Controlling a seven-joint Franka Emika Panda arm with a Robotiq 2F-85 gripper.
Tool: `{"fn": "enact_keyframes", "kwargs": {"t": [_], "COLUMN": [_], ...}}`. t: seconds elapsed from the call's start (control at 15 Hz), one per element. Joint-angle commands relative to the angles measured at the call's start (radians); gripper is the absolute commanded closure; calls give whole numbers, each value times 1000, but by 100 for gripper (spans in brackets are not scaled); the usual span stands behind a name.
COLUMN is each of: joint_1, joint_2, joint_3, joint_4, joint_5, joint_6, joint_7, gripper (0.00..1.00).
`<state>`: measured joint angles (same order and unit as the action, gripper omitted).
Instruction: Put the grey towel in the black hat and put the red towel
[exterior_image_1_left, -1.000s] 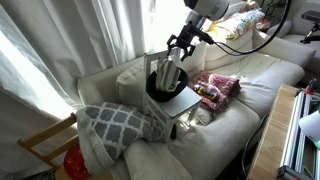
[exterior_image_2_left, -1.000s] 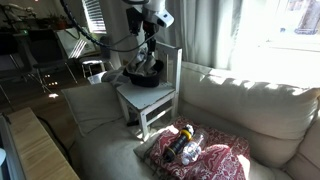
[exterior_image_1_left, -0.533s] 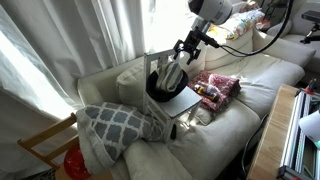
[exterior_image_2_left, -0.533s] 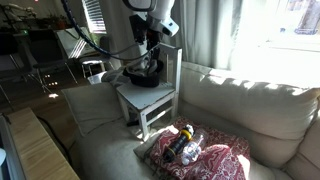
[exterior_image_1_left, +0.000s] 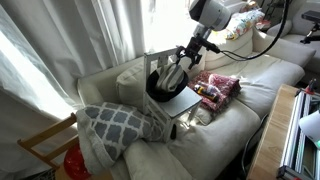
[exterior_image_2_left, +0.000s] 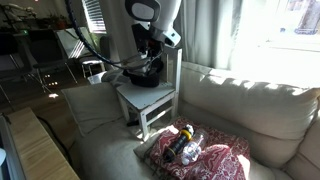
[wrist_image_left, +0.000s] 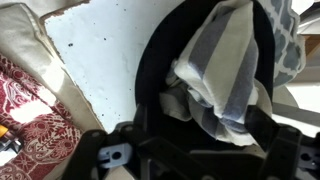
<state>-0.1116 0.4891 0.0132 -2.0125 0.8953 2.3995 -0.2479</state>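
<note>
The black hat (exterior_image_1_left: 155, 90) sits on a white chair seat on the couch and shows in both exterior views (exterior_image_2_left: 143, 79). The grey striped towel (wrist_image_left: 225, 70) lies crumpled inside the hat (wrist_image_left: 150, 70), partly sticking up out of it (exterior_image_1_left: 170, 75). My gripper (exterior_image_1_left: 187, 58) hovers just above the hat, up and to one side (exterior_image_2_left: 152, 52). In the wrist view its fingers (wrist_image_left: 205, 118) are spread wide and hold nothing. The red patterned towel (exterior_image_1_left: 220, 85) lies on the couch cushion beside the chair (exterior_image_2_left: 215, 160), with small items on it.
The white chair (exterior_image_1_left: 180, 102) stands on the cream couch (exterior_image_2_left: 250, 100), its backrest behind the hat. A grey-white patterned pillow (exterior_image_1_left: 115, 125) lies at the couch end. Bottles (exterior_image_2_left: 180, 145) rest on the red towel. A wooden surface (exterior_image_1_left: 275, 130) borders the couch front.
The gripper has moved down toward the hat. The grey towel stays in the hat.
</note>
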Motion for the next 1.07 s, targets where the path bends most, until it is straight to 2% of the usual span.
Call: {"fn": "enact_keyframes", "kwargs": {"t": [0.0,0.2,0.6,0.87,1.0], "joint_1": [-7,-12,-34,-60,-79], "joint_2": [-1,-2,99,147,181], "joint_3": [7,9,20,42,66], "joint_4": [7,20,53,79,101], "joint_5": [8,21,44,95,157], "joint_6": [0,-1,7,33,22], "joint_7": [3,2,-44,-144,-215], "gripper": [0,0,0,0,0]}}
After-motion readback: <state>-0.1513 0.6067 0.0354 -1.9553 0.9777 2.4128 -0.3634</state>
